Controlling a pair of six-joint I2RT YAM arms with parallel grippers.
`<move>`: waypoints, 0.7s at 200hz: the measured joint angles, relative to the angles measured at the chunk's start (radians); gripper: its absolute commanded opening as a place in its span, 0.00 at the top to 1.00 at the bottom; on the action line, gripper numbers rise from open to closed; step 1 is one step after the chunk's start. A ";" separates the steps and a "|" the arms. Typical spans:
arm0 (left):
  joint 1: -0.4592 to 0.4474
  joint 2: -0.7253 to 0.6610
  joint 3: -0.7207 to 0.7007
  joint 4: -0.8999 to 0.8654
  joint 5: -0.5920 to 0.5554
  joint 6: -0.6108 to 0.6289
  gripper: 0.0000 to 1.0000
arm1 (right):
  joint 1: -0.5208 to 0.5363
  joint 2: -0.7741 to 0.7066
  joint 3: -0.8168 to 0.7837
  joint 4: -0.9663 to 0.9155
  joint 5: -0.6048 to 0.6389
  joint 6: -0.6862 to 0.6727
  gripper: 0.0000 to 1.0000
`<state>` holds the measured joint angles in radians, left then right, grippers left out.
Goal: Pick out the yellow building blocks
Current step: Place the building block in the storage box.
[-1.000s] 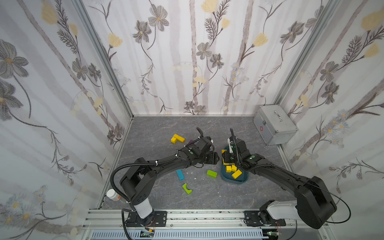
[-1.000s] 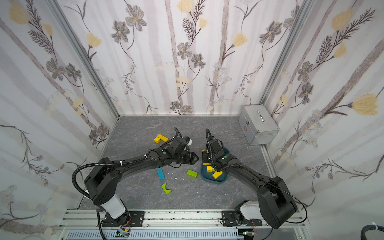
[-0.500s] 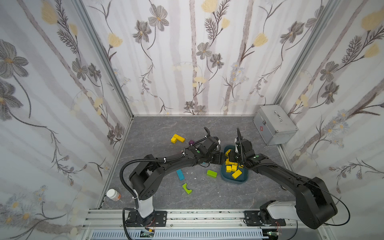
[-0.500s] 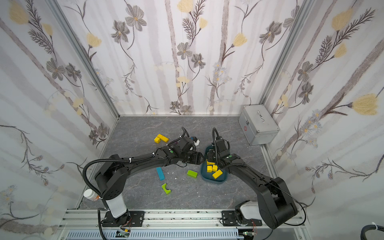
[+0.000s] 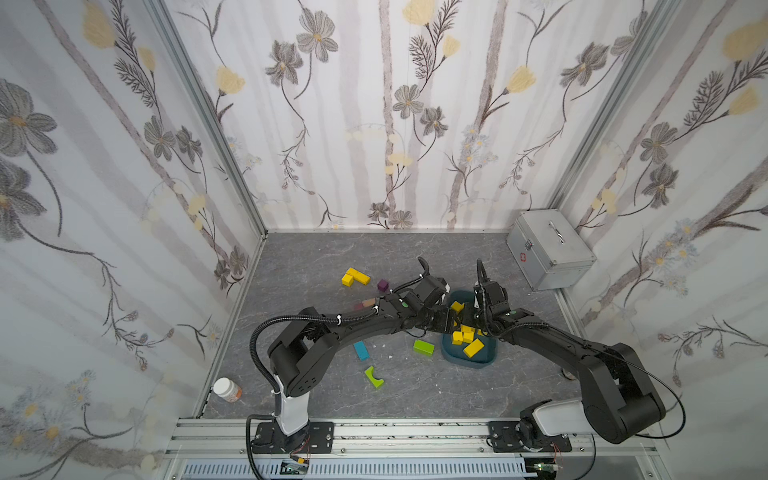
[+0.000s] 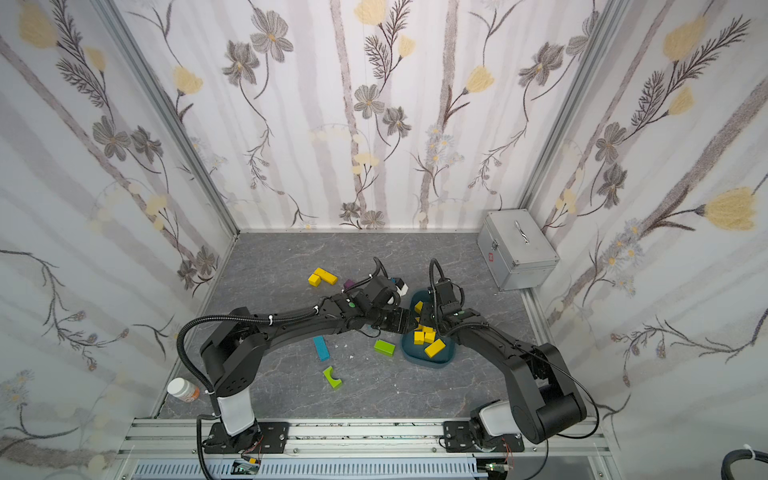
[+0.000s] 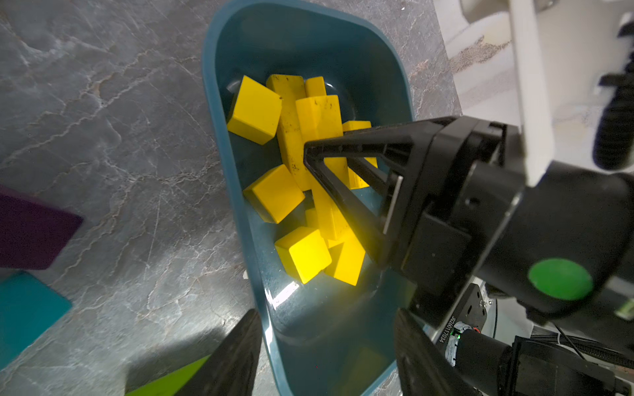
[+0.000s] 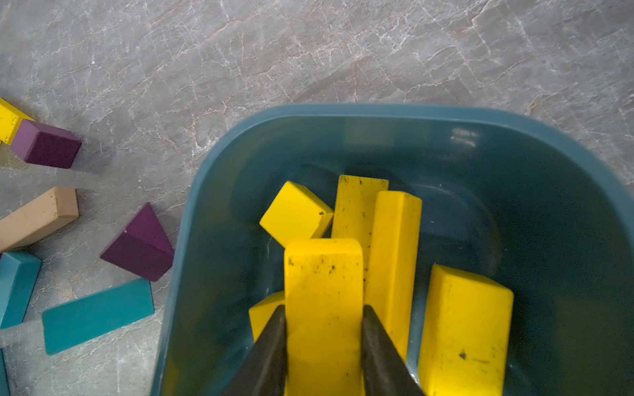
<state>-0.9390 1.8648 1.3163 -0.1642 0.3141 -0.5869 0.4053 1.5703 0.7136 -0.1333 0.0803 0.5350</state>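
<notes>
Right claw [image 8: 323, 308] clamps scuffed matte yellow bar [image 8: 322, 274] in glossy teal tub [image 8: 377, 111]; left claw [image 7: 326, 313] apart.

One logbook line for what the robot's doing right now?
right fingers: on yellow bar inside teal bin | left fingers: open, astride bin rim | yellow blocks: mostly inside bin

A silver metal case [image 5: 550, 249] sits in the far right corner; a white bottle [image 5: 226, 390] lies at the near left edge. Loose on the grey tabletop [image 5: 332, 253] — a lime green block [image 5: 423, 346] just beside the teal bin [image 5: 469, 362], a green arch piece [image 5: 374, 376], a teal bar [image 5: 360, 350], a purple cube [image 5: 382, 285].
</notes>
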 measured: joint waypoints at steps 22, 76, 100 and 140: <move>-0.002 0.000 0.000 0.000 0.000 0.000 0.37 | -0.002 0.008 0.010 0.002 0.000 0.003 0.50; -0.002 0.000 0.000 0.000 -0.007 0.000 0.37 | -0.002 -0.007 0.005 0.019 0.000 0.012 0.49; -0.002 0.000 0.000 0.000 -0.007 0.000 0.37 | -0.002 -0.040 -0.006 0.023 -0.001 0.021 0.50; -0.002 0.000 0.000 0.000 -0.008 0.005 0.37 | 0.007 -0.134 -0.037 0.040 0.000 0.021 0.53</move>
<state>-0.9409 1.8652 1.3167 -0.1646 0.3058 -0.5819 0.4126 1.4364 0.6769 -0.0937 0.0803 0.5564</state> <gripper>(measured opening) 0.634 0.475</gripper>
